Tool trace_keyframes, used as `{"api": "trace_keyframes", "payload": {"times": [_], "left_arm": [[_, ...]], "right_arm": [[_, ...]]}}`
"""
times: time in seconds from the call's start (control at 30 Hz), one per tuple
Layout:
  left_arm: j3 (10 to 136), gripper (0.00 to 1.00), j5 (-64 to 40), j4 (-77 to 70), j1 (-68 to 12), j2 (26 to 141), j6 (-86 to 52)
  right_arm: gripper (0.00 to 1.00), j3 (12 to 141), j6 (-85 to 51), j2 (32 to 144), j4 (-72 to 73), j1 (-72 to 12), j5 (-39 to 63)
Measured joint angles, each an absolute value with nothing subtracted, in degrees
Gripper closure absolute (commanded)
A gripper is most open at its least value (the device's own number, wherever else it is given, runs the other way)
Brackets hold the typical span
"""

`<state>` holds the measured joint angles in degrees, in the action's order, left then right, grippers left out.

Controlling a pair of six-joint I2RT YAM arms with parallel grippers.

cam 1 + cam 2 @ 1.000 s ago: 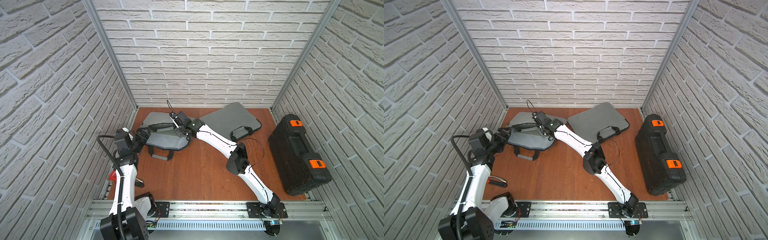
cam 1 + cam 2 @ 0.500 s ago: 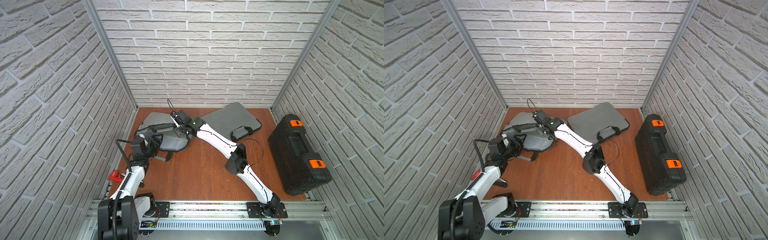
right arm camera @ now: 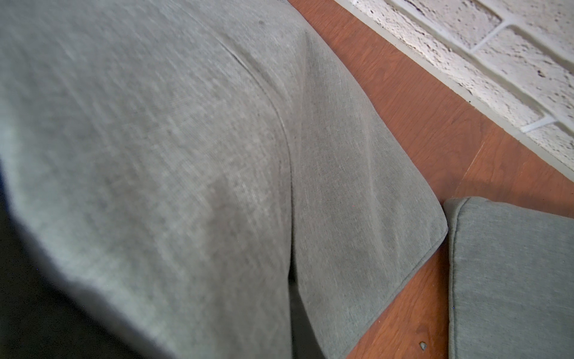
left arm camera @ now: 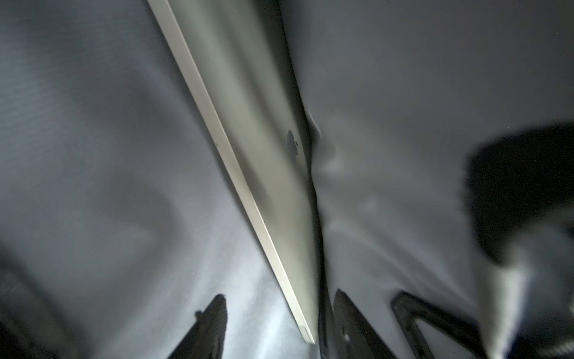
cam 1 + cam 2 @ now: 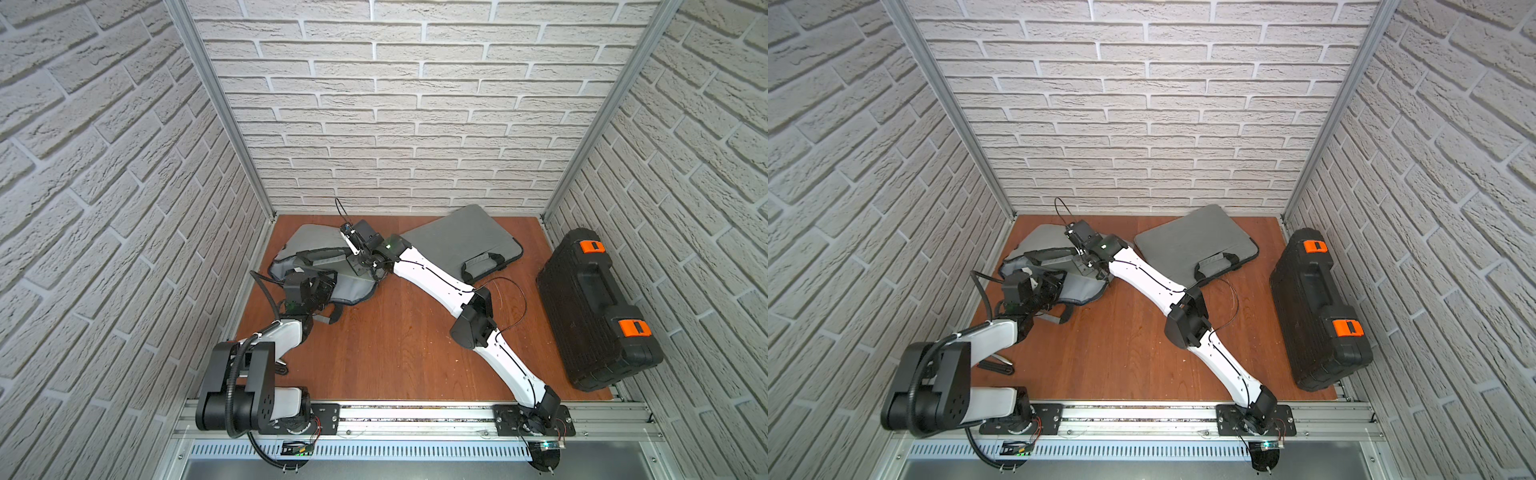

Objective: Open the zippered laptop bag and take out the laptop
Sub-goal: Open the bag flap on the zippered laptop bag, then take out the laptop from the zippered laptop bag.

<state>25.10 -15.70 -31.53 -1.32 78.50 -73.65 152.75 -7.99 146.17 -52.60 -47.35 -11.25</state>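
I have the right gripper (image 5: 358, 266) pinched shut on the upper flap of the grey laptop bag (image 5: 311, 241), which tents its mouth open. The left gripper (image 4: 279, 296) reaches inside with its jaws apart, one finger on each side of the corner edge of the silver laptop (image 4: 257, 140). To do this well, I should close squarely on that thin edge without catching the lining, then draw the laptop out flat along the opening. The laptop sits inside this bag. The second grey bag (image 5: 461, 241) and the black hard case (image 5: 590, 307) lie closed nearby, their contents unseen.
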Motion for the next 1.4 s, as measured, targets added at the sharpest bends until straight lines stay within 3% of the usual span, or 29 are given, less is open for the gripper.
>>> {"api": "trace_keyframes", "payload": {"times": [0.77, 0.97, 1.4], "left_arm": [[28.14, 0.57, -14.22, -66.06, -1.32, 108.42, -83.66], [29.82, 0.65, -14.55, -70.61, -1.32, 111.87, -85.17], [33.69, 0.72, -15.46, -74.35, -1.30, 116.18, -87.53]], "right_arm": [[0.94, 152.75, -8.67, 146.17, -52.64, -47.35, -10.11], [0.94, 152.75, -8.80, 146.17, -52.62, -47.35, -9.76], [0.94, 152.75, -9.45, 146.19, -52.51, -47.35, -8.84]]}}
